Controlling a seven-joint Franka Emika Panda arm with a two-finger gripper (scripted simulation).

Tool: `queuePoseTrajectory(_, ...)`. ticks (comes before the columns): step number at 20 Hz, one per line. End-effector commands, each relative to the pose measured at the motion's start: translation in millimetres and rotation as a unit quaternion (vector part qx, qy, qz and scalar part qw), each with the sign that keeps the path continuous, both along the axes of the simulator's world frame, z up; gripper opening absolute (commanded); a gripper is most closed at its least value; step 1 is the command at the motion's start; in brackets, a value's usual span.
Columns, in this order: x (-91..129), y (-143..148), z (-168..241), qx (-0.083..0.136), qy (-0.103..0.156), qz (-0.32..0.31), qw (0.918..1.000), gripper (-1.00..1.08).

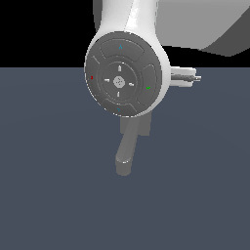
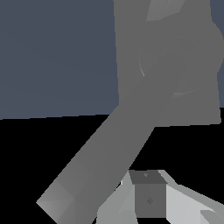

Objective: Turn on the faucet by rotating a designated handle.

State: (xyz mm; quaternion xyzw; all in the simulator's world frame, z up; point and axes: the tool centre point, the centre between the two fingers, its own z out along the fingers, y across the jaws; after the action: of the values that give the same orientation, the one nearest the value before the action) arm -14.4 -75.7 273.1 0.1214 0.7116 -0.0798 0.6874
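In the wrist view the faucet's flat back plate (image 2: 131, 48) fills the upper right. Its thick rounded handle (image 2: 105, 153) runs diagonally away from the round hub (image 2: 188, 65). A slimmer, lighter bar, the spout (image 2: 159, 9), shows only at the picture's edge past the hub. My gripper (image 2: 148, 194) shows as one grey block between white finger bodies, with no gap, close beside the handle; I cannot tell if it touches. In the exterior view the handle (image 1: 125, 151) and a bit of the plate (image 1: 142, 127) show below my arm; the spout is hidden.
My arm's round wrist disc (image 1: 124, 75) faces the exterior camera and covers most of the faucet. Short white parts with a dark tip (image 1: 188, 77) stick out on the exterior view's right of it. The floor (image 1: 49, 171) is flat blue-grey.
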Motion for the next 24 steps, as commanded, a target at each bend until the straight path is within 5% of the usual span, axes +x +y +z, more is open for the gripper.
queuePoseTrajectory(1,7,-10,12,-0.043,-0.009,0.046,0.9979,-1.0)
queuePoseTrajectory(4,7,-18,13,-0.044,-0.01,0.046,0.9979,-1.0)
queuePoseTrajectory(5,-2,-14,5,-0.018,-0.029,0.026,0.9991,-1.0)
queuePoseTrajectory(24,-3,-59,-29,-0.04,-0.014,0.043,0.9982,-1.0)
